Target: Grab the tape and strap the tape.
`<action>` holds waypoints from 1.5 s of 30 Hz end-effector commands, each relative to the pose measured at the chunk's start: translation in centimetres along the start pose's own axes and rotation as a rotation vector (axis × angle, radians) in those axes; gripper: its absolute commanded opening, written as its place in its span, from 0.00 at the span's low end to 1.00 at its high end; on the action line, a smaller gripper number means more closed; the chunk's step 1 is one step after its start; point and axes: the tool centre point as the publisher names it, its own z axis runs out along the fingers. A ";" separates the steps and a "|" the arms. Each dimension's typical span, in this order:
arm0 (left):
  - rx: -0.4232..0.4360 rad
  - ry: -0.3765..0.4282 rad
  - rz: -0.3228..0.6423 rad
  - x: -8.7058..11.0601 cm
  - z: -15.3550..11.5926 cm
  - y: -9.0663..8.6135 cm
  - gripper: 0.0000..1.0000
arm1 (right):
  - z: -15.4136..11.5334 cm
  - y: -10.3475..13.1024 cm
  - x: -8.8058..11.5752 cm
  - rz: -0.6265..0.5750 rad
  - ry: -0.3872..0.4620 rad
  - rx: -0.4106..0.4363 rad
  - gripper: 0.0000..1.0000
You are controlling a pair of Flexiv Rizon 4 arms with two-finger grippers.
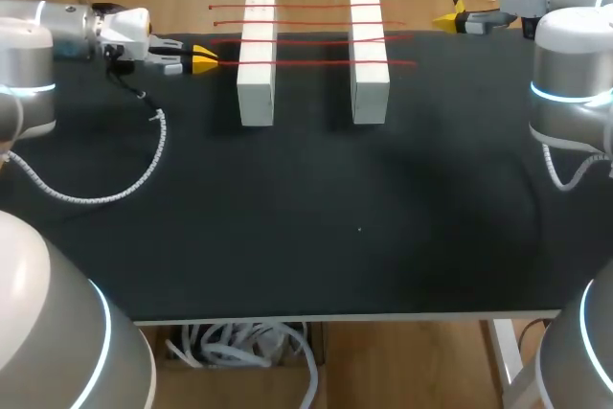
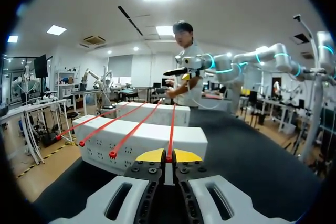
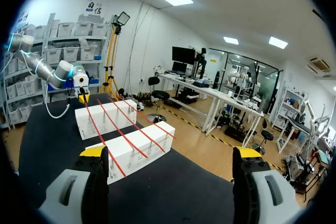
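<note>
Two white blocks [image 1: 257,62] [image 1: 369,56] stand side by side at the back of the black table [image 1: 316,227]. Several thin red tapes [image 1: 316,64] lie stretched across both. My left gripper [image 1: 204,59] is beside the left block, at the left end of the frontmost tape. In the left wrist view that gripper [image 2: 169,156] is shut on the end of this tape [image 2: 171,129], which runs ahead over the near block [image 2: 142,142]. My right gripper [image 1: 448,19] hangs open beyond the right block, touching nothing. In its own view the right gripper [image 3: 170,153] stands wide, with both blocks [image 3: 128,148] ahead of it.
A white coiled cable [image 1: 144,170] from my left arm loops over the left part of the table. The free ends of the other tapes [image 2: 112,154] hang off the near block beside my left gripper.
</note>
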 end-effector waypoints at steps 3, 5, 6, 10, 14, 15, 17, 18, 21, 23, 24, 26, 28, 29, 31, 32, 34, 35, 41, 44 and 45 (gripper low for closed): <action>0.000 0.006 -0.001 -0.1 0.2 0.0 0.00 | 0.0 0.0 0.0 0.000 0.000 0.000 1.00; 0.000 0.009 0.000 -0.1 0.3 -0.3 0.00 | 0.0 0.0 0.0 0.000 0.000 0.000 1.00; 0.000 0.009 0.002 -0.1 0.3 -0.6 0.00 | 0.0 0.0 0.0 0.000 0.000 0.000 1.00; 0.033 -0.006 0.000 -0.2 0.2 -2.1 0.00 | 0.0 0.0 0.0 0.000 0.000 0.000 1.00; 0.084 -0.027 0.014 -0.1 0.2 -4.5 0.00 | 0.0 0.0 0.0 0.000 0.000 0.000 1.00; 0.094 -0.031 0.020 -0.1 0.2 -5.1 0.00 | 0.0 0.0 0.0 0.000 0.000 0.000 1.00; 0.117 -0.036 0.032 0.0 0.2 -6.4 0.00 | 0.0 0.0 0.0 0.000 0.000 0.000 1.00; 0.128 -0.034 0.039 0.0 0.3 -7.0 0.00 | 0.0 0.0 0.0 0.000 0.000 0.000 1.00; 0.130 -0.015 0.068 0.3 0.8 -8.7 0.00 | 0.0 0.0 0.0 0.000 0.000 0.000 1.00; 0.124 0.017 0.091 0.5 1.3 -9.8 0.00 | 0.0 0.0 0.0 0.000 0.000 0.000 1.00; 0.130 0.045 0.095 0.7 1.5 -10.3 0.00 | 0.0 0.0 0.0 0.000 0.000 0.000 1.00; 0.122 0.074 0.114 1.1 2.0 -11.3 0.00 | 0.0 0.0 0.0 0.000 0.000 0.000 1.00; 0.135 0.084 0.116 1.1 2.4 -12.3 0.00 | 0.0 0.0 0.0 0.000 0.000 0.000 1.00; 0.138 0.081 0.117 1.1 2.6 -12.7 0.00 | 0.0 0.0 0.0 0.000 0.000 0.000 1.00; 0.145 0.071 0.118 1.0 3.1 -13.5 0.00 | 0.0 0.0 0.0 0.000 0.000 0.000 1.00; 0.153 0.065 0.117 1.0 3.3 -14.0 0.00 | 0.0 0.0 0.0 0.000 0.000 0.000 1.00; 0.170 0.056 0.117 0.9 3.6 -14.6 0.00 | 0.0 0.0 0.0 0.000 0.000 0.000 1.00; 0.173 0.053 0.117 0.8 3.9 -14.9 0.00 | 0.0 0.0 0.0 0.000 0.000 0.000 1.00; 0.212 0.050 0.123 0.6 4.6 -16.9 0.00 | 0.0 0.0 0.0 0.000 0.000 0.000 1.00; 0.248 0.058 0.113 0.7 4.8 -17.8 0.00 | 0.0 0.0 0.0 0.000 0.000 0.000 1.00; 0.257 0.061 0.112 0.7 4.9 -18.1 0.00 | 0.0 0.0 0.0 0.000 0.000 0.000 1.00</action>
